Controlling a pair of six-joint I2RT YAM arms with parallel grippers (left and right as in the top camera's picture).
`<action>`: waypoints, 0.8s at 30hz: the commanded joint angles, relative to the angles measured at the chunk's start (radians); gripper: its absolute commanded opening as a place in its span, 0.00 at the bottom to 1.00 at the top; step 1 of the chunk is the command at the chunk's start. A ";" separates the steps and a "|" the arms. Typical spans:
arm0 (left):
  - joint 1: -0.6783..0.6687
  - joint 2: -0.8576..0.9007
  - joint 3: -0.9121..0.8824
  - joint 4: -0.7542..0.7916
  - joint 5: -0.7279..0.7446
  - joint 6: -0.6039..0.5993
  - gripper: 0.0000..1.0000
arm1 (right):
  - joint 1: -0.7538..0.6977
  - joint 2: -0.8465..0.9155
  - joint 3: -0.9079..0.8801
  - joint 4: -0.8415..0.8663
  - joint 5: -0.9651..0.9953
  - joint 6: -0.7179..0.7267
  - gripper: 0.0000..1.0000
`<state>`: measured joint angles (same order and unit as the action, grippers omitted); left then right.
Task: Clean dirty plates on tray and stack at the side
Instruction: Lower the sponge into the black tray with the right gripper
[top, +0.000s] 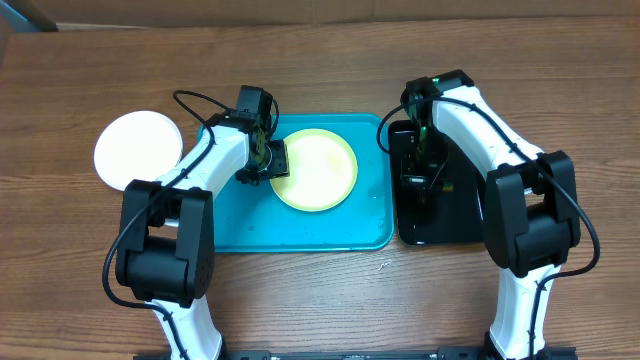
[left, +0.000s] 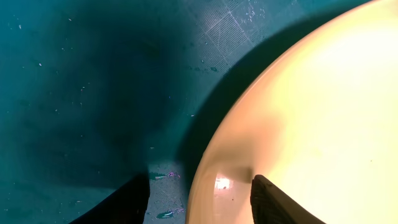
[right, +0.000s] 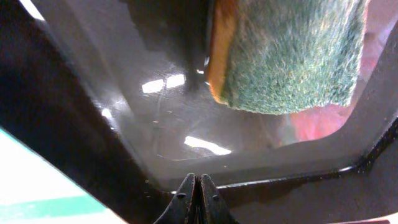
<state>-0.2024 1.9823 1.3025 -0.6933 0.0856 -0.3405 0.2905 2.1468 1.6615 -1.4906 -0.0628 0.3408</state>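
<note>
A pale yellow-green plate (top: 318, 170) lies in the turquoise tray (top: 300, 232), right of its middle. My left gripper (top: 272, 160) sits at the plate's left edge. In the left wrist view the plate (left: 323, 112) fills the right side, and the gripper (left: 200, 179) is open. Its jaws straddle the rim, one finger (left: 124, 202) over the tray floor (left: 93, 93) and the other on the plate's face. A white plate (top: 138, 150) rests on the table left of the tray. My right gripper (top: 420, 185) (right: 198, 180) hangs over the black tray, shut and empty.
The glossy black tray (top: 455, 225) (right: 186, 112) stands right of the turquoise tray, wet inside. A green and yellow sponge (right: 286, 56) lies in it, ahead of my right fingertips. Bare wooden table (top: 300, 300) lies in front.
</note>
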 joint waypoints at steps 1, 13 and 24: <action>-0.002 0.021 -0.013 -0.008 -0.015 0.003 0.55 | -0.002 -0.018 -0.047 0.010 0.008 0.008 0.04; -0.002 0.021 -0.013 -0.008 -0.015 0.003 0.55 | -0.002 -0.115 -0.203 0.155 -0.122 -0.008 0.04; -0.002 0.021 -0.013 -0.009 -0.015 0.004 0.55 | -0.002 -0.143 -0.203 0.158 -0.247 -0.079 0.04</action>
<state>-0.2024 1.9823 1.3025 -0.6937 0.0849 -0.3405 0.2893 2.0464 1.4631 -1.3354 -0.2756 0.2821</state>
